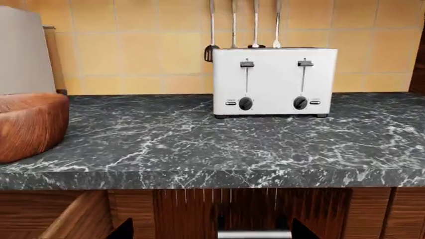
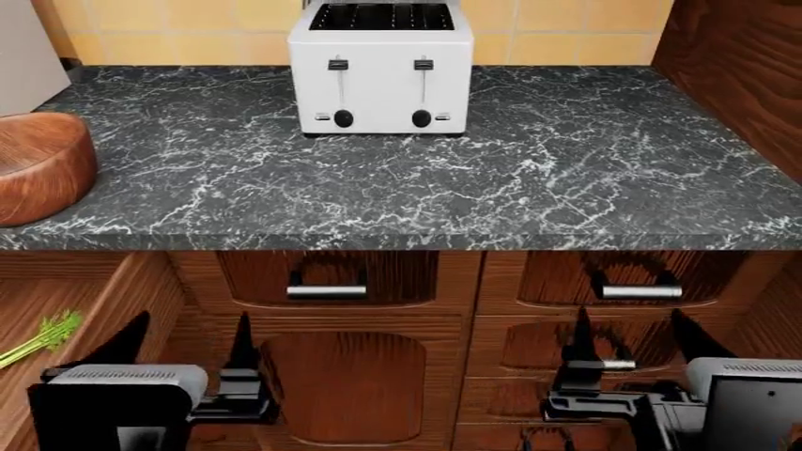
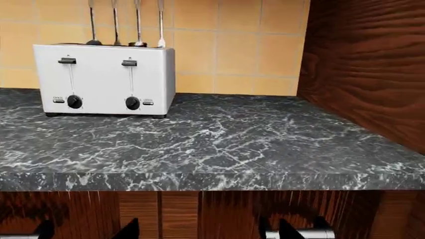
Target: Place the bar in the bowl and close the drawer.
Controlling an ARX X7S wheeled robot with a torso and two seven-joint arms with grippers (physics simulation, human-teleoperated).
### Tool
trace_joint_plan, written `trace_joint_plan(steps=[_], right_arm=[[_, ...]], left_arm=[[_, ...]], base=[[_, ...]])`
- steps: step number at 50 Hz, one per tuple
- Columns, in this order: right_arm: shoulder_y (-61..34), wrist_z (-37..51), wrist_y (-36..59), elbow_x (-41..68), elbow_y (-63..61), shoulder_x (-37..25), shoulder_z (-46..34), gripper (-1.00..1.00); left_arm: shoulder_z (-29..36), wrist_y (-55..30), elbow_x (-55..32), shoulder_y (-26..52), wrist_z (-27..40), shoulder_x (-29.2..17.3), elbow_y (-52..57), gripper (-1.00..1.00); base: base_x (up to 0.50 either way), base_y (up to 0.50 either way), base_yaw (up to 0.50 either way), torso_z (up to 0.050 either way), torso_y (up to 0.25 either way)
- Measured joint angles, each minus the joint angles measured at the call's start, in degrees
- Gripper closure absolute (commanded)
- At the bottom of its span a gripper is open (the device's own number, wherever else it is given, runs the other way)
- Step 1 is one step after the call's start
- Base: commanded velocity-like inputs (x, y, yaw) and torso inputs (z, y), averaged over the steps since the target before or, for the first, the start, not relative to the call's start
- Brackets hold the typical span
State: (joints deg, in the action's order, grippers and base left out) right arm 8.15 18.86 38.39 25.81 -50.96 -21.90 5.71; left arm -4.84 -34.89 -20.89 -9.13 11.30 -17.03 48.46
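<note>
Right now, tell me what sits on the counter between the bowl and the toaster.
Nothing: in the head view, only bare black marble countertop lies between the bowl and the toaster.

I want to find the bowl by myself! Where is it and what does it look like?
Look at the dark marble counter with the white toaster at its back. Go far left along it: the bowl sits at that end. It is the only round, glossy reddish-brown wooden thing on the counter.

Broad bare counter (image 2: 564, 178) lies between the toaster (image 2: 379, 70) at the back and the bowl (image 2: 38, 164) at left.
</note>
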Motion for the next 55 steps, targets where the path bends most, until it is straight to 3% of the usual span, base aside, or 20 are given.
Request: trace_joint_plan(steps=[6, 9, 16, 21, 29, 36, 44, 55], right_arm=[[2.79, 16.21, -7.25, 20.95, -4.06, -23.44, 0.27, -1.00], [5.31, 21.19, -9.45, 31.41, -5.36, -33.49, 4.08, -1.00], [6.90, 23.45, -0.21, 59.11, -3.82, -46.95, 23.50, -1.00], [5.83, 20.96, 7.81, 73.23, 0.16, -54.55, 33.87, -1.00], [3.72, 12.35, 19.54, 83.98, 6.32, -62.03, 43.53, -1.00], [2.64, 6.73, 26.59, 87.17, 9.34, -65.08, 47.61, -1.00], [1.98, 5.09, 31.14, 89.69, 10.90, -66.74, 49.61, -1.00], [0.42, 4.72, 35.79, 92.97, 11.73, -67.65, 51.73, -1.00]], left_arm=[[-2.04, -3.46, -21.96, 3.28, 15.75, -16.63, 4.74, -1.00], [-2.98, -4.56, -33.93, 6.30, 21.51, -24.56, 5.36, -1.00], [-3.02, -6.12, -57.35, 16.11, 27.42, -40.43, 2.97, -1.00], [1.10, -8.61, -68.88, 26.92, 28.58, -47.41, -0.58, -1.00], [9.74, -16.48, -80.84, 45.34, 28.23, -51.24, -8.43, -1.00], [15.00, -22.42, -86.77, 56.23, 27.32, -52.08, -13.49, -1.00], [17.52, -25.70, -90.45, 62.03, 26.52, -53.40, -16.14, -1.00], [18.39, -27.53, -92.03, 63.96, 24.89, -54.79, -16.95, -1.00]], base=[[0.00, 0.00, 0.00, 0.000, 0.000], [0.00, 0.00, 0.00, 0.000, 0.000], [0.00, 0.00, 0.00, 0.000, 0.000], [0.00, 0.00, 0.00, 0.000, 0.000], [0.00, 0.00, 0.00, 0.000, 0.000], [-0.04, 0.15, 0.00, 0.000, 0.000], [0.00, 0.50, 0.00, 0.000, 0.000], [0.01, 0.50, 0.00, 0.000, 0.000]])
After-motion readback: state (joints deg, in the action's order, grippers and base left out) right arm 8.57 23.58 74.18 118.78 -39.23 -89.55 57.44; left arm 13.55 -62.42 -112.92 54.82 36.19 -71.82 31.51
